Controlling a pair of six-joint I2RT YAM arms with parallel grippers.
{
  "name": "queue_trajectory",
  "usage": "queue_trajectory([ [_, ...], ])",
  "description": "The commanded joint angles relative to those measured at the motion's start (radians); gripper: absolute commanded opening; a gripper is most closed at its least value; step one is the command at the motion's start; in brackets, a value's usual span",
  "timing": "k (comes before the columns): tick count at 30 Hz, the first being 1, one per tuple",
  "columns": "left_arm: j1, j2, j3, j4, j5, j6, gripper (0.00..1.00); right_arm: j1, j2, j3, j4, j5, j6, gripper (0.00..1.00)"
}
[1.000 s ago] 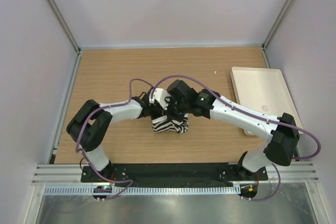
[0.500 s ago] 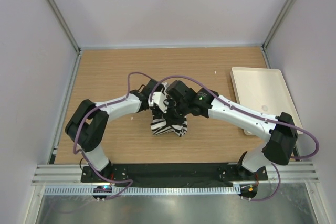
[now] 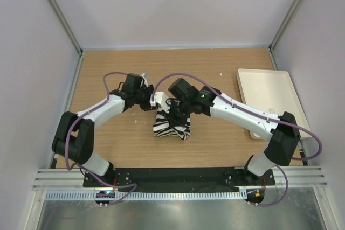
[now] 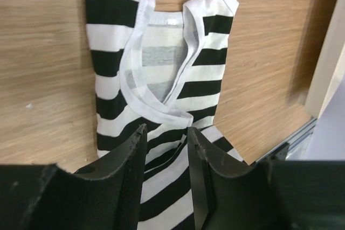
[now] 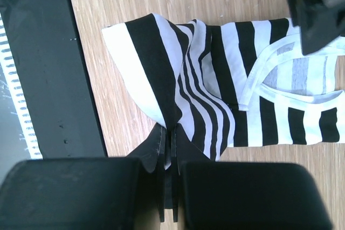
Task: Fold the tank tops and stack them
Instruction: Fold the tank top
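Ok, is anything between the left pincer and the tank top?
Nothing visible. The left pincer is open over the tank top, with only striped cloth showing between its fingers. The right pincer is shut on the cloth's near edge.

I have the tank top (image 3: 171,127) on the table (image 3: 108,68), at its middle. The tray (image 3: 267,95) lies well to its right. The left tool (image 3: 158,100) is behind it, and the right tool (image 3: 176,114) is over it.

White arms (image 3: 242,116), black joints (image 3: 282,139), purple cables (image 3: 183,75)
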State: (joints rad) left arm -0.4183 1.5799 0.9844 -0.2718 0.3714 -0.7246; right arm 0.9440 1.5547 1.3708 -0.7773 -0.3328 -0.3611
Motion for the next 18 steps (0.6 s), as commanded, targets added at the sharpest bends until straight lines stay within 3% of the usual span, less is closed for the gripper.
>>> queue_trajectory([
  [1,0.033,-0.108,-0.111,0.107,0.037,-0.09,0.38,-0.03,0.028,0.079,-0.013,-0.055,-0.019,0.01],
  [12,0.298,-0.336,-0.383,0.252,0.035,-0.237,0.42,-0.143,0.156,0.209,-0.088,-0.158,-0.058,0.01],
  [18,0.317,-0.331,-0.409,0.266,0.07,-0.228,0.43,-0.229,0.28,0.323,-0.163,-0.247,-0.104,0.01],
])
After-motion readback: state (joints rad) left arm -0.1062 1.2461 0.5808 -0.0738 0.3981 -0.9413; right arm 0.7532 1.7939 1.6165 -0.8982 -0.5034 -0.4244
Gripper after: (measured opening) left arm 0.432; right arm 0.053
